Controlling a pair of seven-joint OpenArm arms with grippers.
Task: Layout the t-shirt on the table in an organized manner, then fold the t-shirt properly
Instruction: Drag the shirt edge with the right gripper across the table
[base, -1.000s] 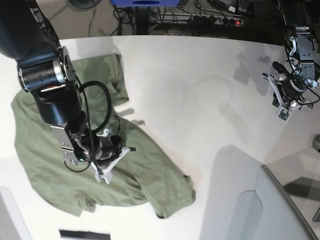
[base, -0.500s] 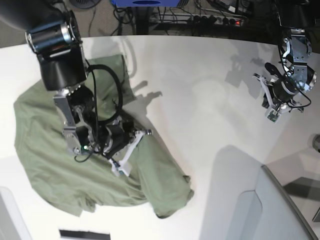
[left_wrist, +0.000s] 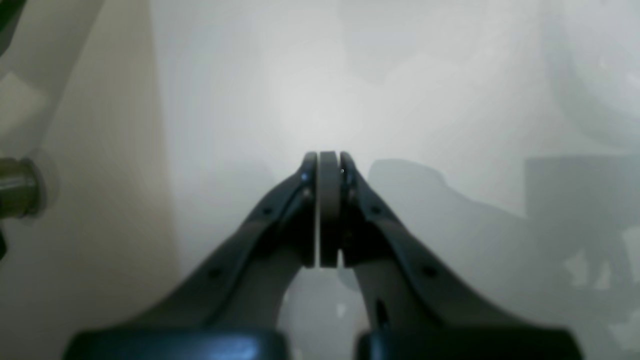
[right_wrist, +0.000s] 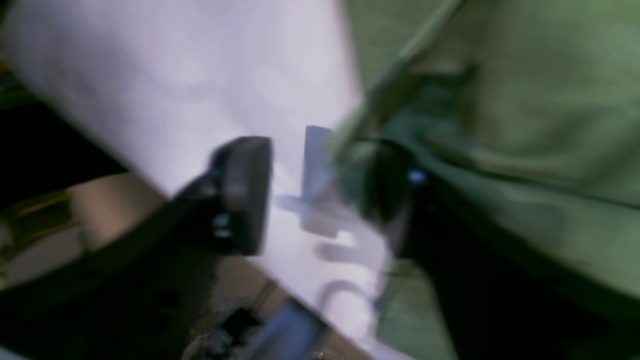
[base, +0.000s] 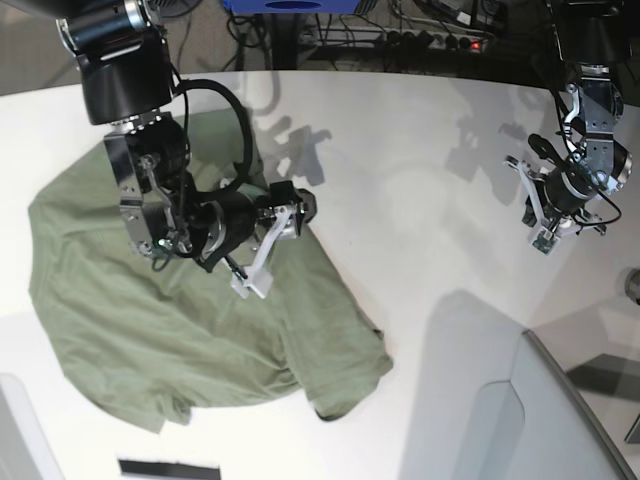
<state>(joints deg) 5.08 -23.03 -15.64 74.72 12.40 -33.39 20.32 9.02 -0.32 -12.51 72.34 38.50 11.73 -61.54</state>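
The olive-green t-shirt (base: 150, 320) lies rumpled on the left part of the white table (base: 400, 200), with one flap reaching the near middle. My right gripper (base: 296, 214) hovers over the shirt's far right edge. In the blurred right wrist view its fingers (right_wrist: 245, 195) stand apart, with white table between them and shirt fabric (right_wrist: 525, 100) beside the right one, so my right gripper (right_wrist: 320, 190) is open and empty. My left gripper (base: 538, 150) is far off at the table's right side, shut on nothing, its fingertips (left_wrist: 328, 165) pressed together above bare table.
A grey translucent panel (base: 520, 400) stands at the near right. Cables and a power strip (base: 440, 40) lie beyond the curved far edge. A black strip (base: 165, 468) sits at the near left edge. A metal stub (left_wrist: 15, 187) shows in the left wrist view.
My right arm swung toward the far right over the shirt and its jaws opened, letting the fabric go. The shirt's right flap lies a little farther right. The left arm barely shifted.
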